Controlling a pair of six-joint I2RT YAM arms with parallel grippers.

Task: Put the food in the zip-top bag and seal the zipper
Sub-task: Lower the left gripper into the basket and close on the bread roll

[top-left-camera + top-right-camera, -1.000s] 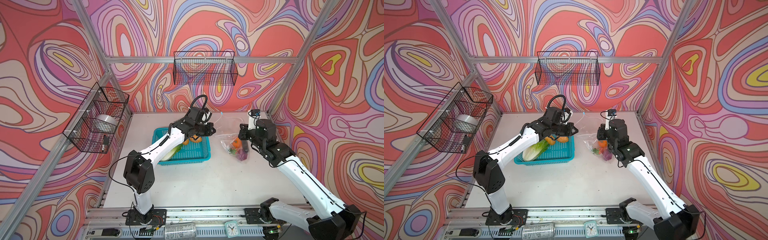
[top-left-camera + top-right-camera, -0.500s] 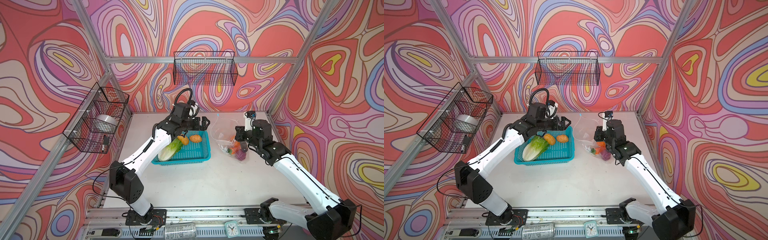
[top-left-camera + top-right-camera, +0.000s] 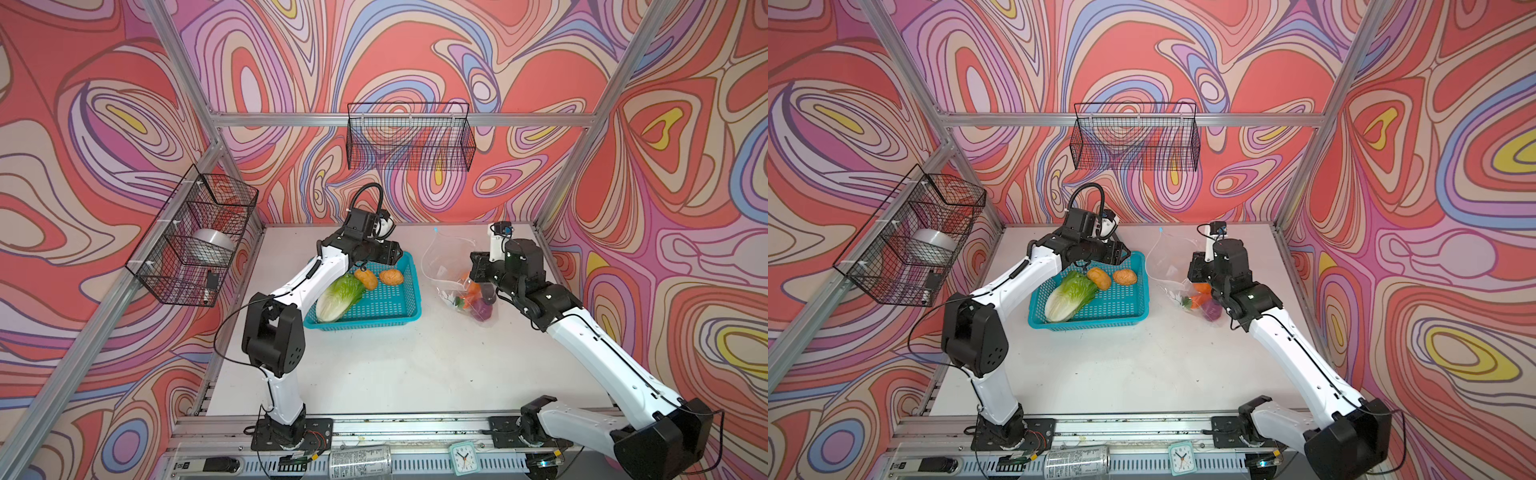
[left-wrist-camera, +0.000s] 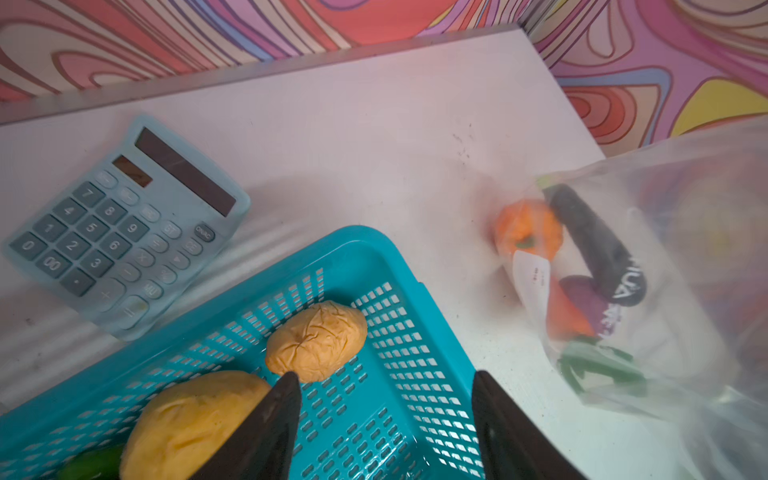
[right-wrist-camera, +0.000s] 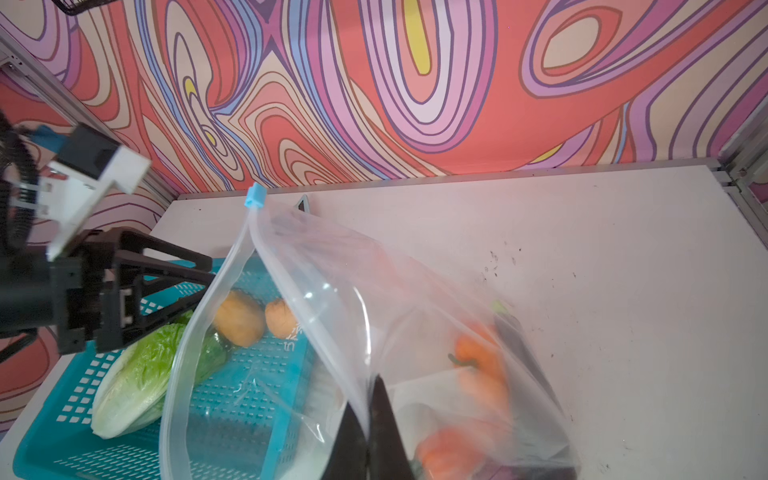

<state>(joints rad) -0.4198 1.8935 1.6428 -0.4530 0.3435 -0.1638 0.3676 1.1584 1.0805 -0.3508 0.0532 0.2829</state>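
The clear zip-top bag (image 3: 440, 262) (image 3: 1167, 257) (image 5: 324, 311) stands right of the teal basket (image 3: 399, 307) (image 4: 374, 249), mouth up. My right gripper (image 3: 473, 266) (image 5: 372, 382) is shut on its rim. The zipper's blue slider (image 5: 255, 195) sits at the top end. Inside lie a pumpkin (image 4: 528, 228), a carrot (image 4: 565, 316), a purple piece (image 4: 582, 299) and a dark long piece (image 4: 594, 241). The basket holds the cabbage (image 3: 340, 297) (image 5: 137, 382) and two potatoes (image 4: 316, 340) (image 4: 191, 424). My left gripper (image 3: 392, 253) (image 4: 384, 376) hangs open and empty over the basket's far right corner.
A pale blue calculator (image 4: 124, 224) lies on the table behind the basket. Black wire baskets hang on the left wall (image 3: 195, 237) and the back wall (image 3: 409, 137). A small clock (image 3: 462, 457) and a can (image 3: 359, 459) lie along the front rail.
My left gripper has drawn back from the bag's mouth to above the basket, and its jaws have opened. The right gripper has shifted slightly while keeping its hold on the bag.
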